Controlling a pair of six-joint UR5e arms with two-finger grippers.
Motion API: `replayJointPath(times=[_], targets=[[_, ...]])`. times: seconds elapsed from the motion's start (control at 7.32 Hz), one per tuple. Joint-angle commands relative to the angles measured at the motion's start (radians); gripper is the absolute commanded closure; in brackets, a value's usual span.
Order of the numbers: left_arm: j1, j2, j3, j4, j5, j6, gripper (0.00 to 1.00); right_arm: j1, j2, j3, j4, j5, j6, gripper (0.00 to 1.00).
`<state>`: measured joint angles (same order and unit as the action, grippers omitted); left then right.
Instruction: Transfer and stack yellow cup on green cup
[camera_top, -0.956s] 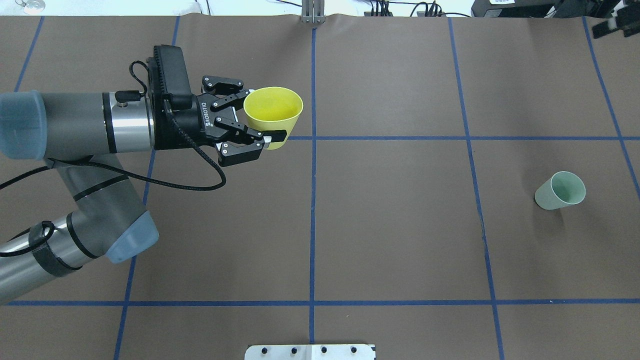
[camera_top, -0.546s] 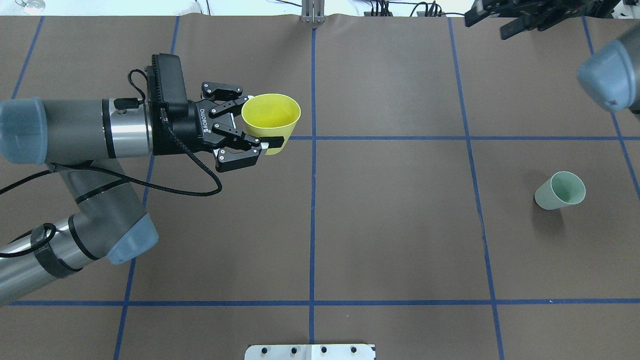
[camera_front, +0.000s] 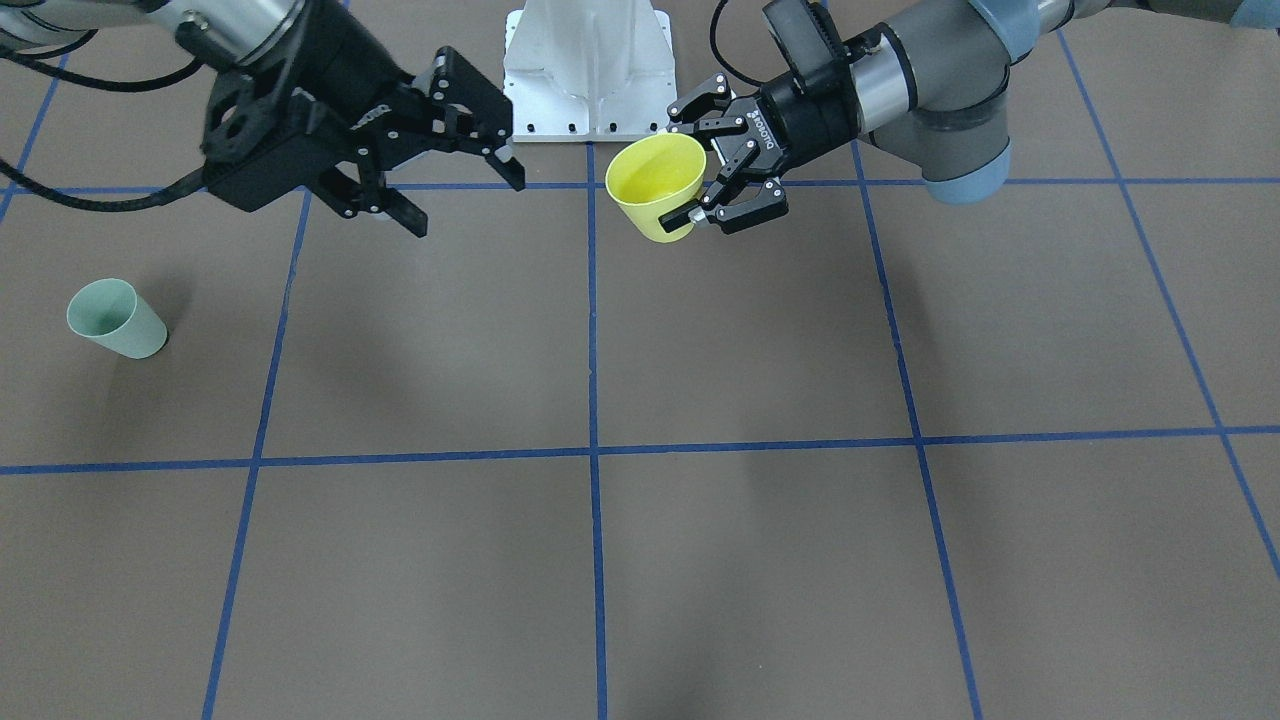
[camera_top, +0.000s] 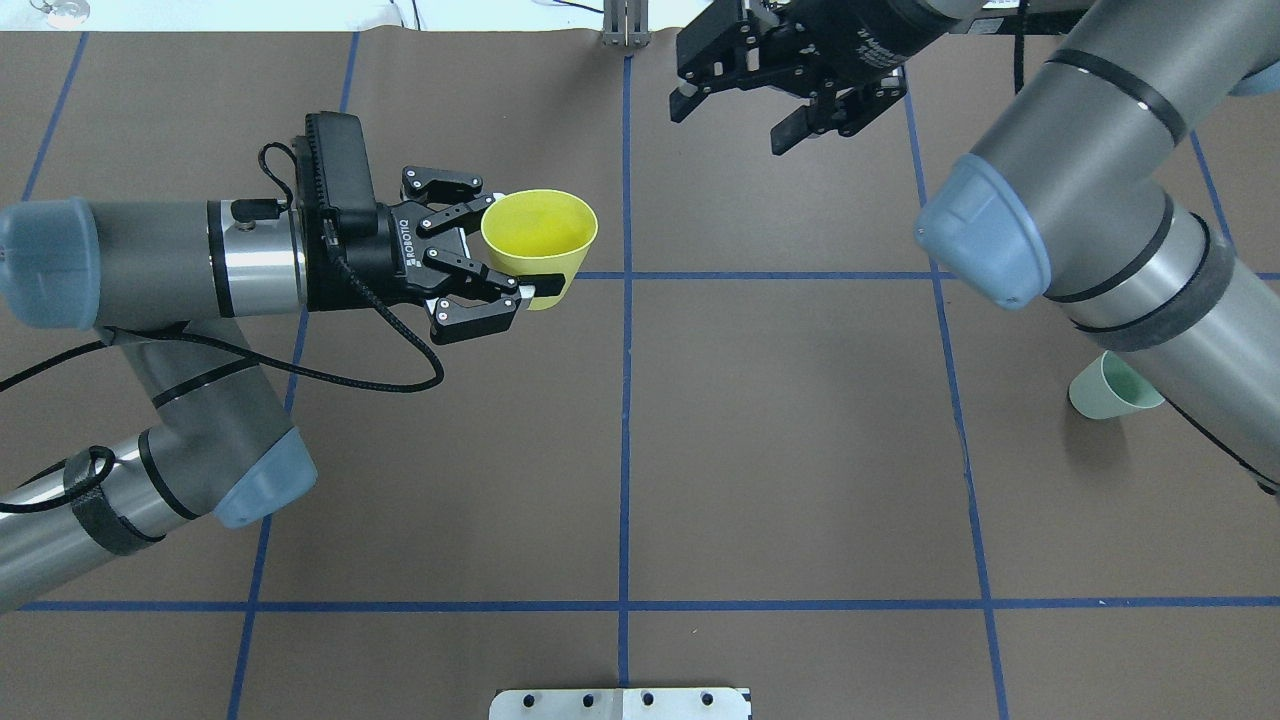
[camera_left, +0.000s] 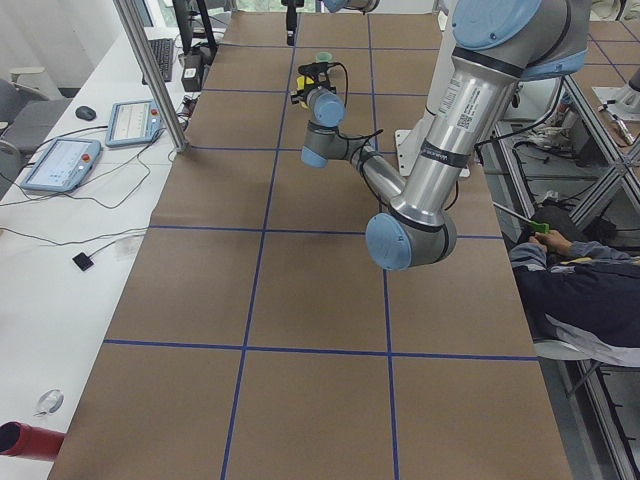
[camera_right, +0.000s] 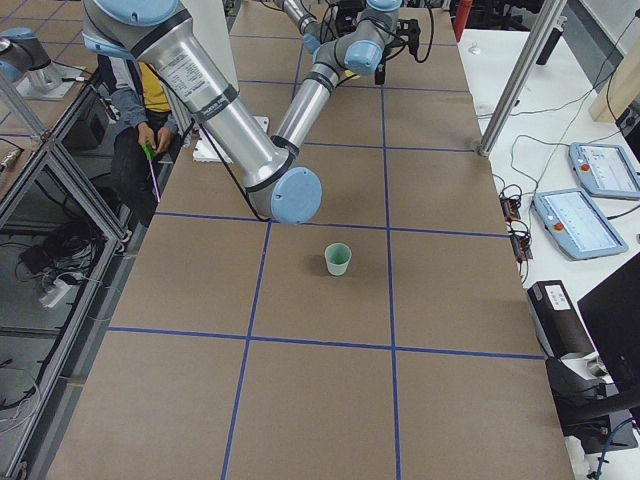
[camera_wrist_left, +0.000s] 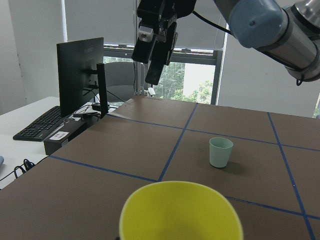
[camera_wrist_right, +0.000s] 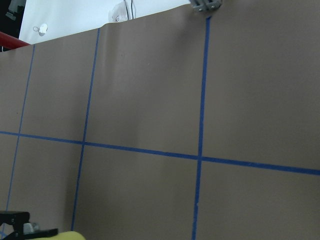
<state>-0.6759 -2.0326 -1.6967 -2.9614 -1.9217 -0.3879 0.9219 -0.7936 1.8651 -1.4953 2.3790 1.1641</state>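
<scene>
The yellow cup (camera_top: 540, 240) is upright in the air, left of the centre line, and also shows in the front view (camera_front: 655, 185) and the left wrist view (camera_wrist_left: 180, 212). My left gripper (camera_top: 525, 245) is shut around its body, one finger on each side. The green cup (camera_top: 1098, 397) stands on the table at the right, half hidden under my right arm; it shows clearly in the front view (camera_front: 115, 318) and the left wrist view (camera_wrist_left: 220, 152). My right gripper (camera_top: 735, 120) is open and empty, high over the table's far middle, and also shows in the front view (camera_front: 465, 200).
The brown table mat (camera_top: 800, 450) carries a blue tape grid. The robot's metal base plate (camera_top: 620, 703) is at the near edge. A metal post (camera_top: 625, 25) stands at the far edge. A monitor (camera_wrist_left: 80, 65) and keyboard sit beyond the table. A seated person (camera_left: 580, 290) is beside the table.
My right arm has swung in from the upper right to the far middle and now covers part of the green cup. My left gripper with the yellow cup has barely moved.
</scene>
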Motion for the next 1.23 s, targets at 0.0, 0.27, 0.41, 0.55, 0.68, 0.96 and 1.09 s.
replayJointPath(times=[0.0,0.27,0.41,0.55,0.68,0.96,1.09], targets=[[0.001,0.000,0.003,-0.007,0.001,0.000,0.63,-0.079,0.085,-0.029,-0.088,-0.021,-0.004,0.00],[0.001,-0.001,0.003,-0.007,0.000,0.000,0.62,-0.138,0.124,-0.073,-0.121,-0.076,-0.007,0.00],[0.001,0.000,0.003,-0.010,0.000,0.000,0.61,-0.162,0.140,-0.084,-0.129,-0.098,-0.011,0.00],[0.004,0.000,0.003,-0.010,0.001,0.000,0.61,-0.184,0.142,-0.096,-0.137,-0.125,-0.011,0.00],[0.007,0.002,0.003,-0.010,0.001,0.000,0.61,-0.202,0.140,-0.110,-0.148,-0.162,-0.011,0.00],[0.009,0.003,0.003,-0.010,0.001,0.000,0.61,-0.239,0.139,-0.110,-0.148,-0.228,-0.012,0.08],[0.009,0.003,0.003,-0.010,0.001,0.000,0.60,-0.257,0.131,-0.112,-0.149,-0.253,-0.012,0.19]])
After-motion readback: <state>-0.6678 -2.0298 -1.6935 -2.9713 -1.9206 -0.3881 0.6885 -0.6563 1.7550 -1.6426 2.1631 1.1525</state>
